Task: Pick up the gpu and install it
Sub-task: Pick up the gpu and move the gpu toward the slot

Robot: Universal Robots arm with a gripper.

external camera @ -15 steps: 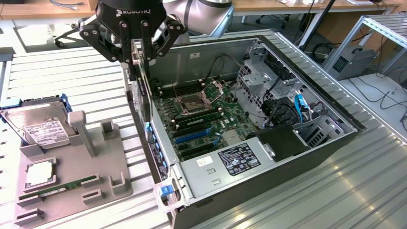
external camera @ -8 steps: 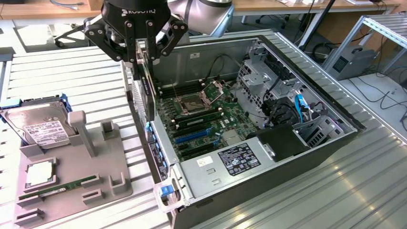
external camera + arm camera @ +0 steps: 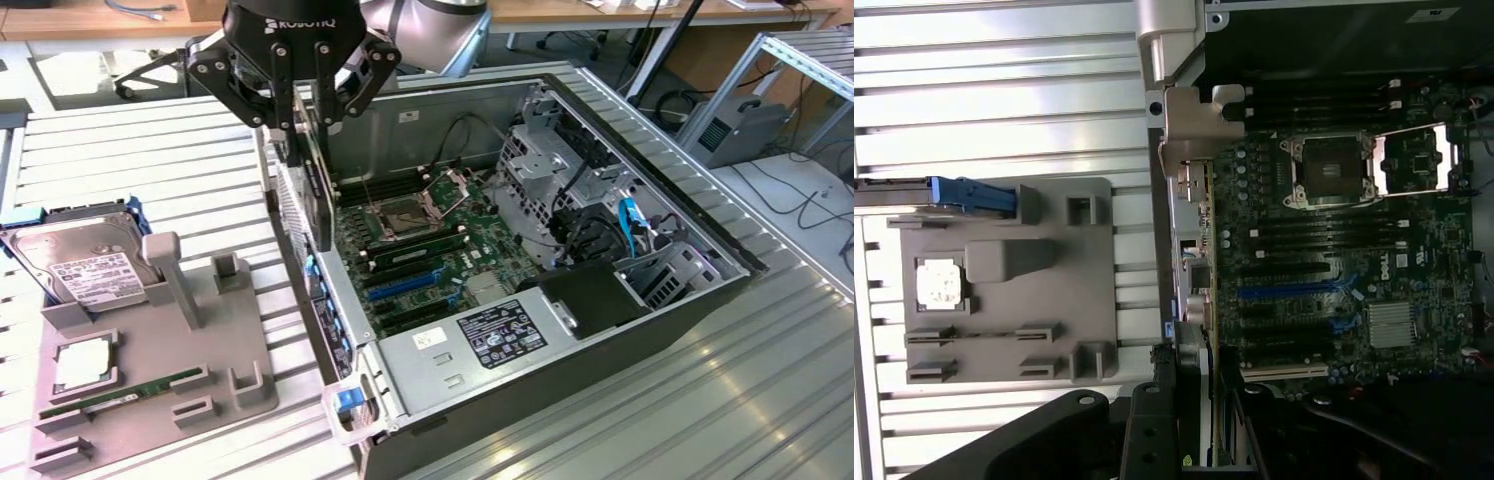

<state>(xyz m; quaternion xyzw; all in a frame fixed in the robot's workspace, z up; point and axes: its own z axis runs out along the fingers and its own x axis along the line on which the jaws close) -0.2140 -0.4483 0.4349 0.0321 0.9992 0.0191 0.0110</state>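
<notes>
Exterior view: the tool (image 3: 296, 125) is closed on the top of the gpu (image 3: 320, 200) and holds it up on its edge; the gpu hangs over the wall of the open computer box (image 3: 561, 400) on the exterior view's left, just beside the green board (image 3: 441, 240) and not in any slot. The blue slot (image 3: 400, 287) lies near, further inside the box.

What could go wrong: the gpu could bump the wall if it goes down too close to it; it could miss the slot or go in crooked and bend; it could slip, as the tool pinches only a thin edge.

In the wrist view the gpu (image 3: 1189, 250) shows edge-on, along the side of the board.
</notes>
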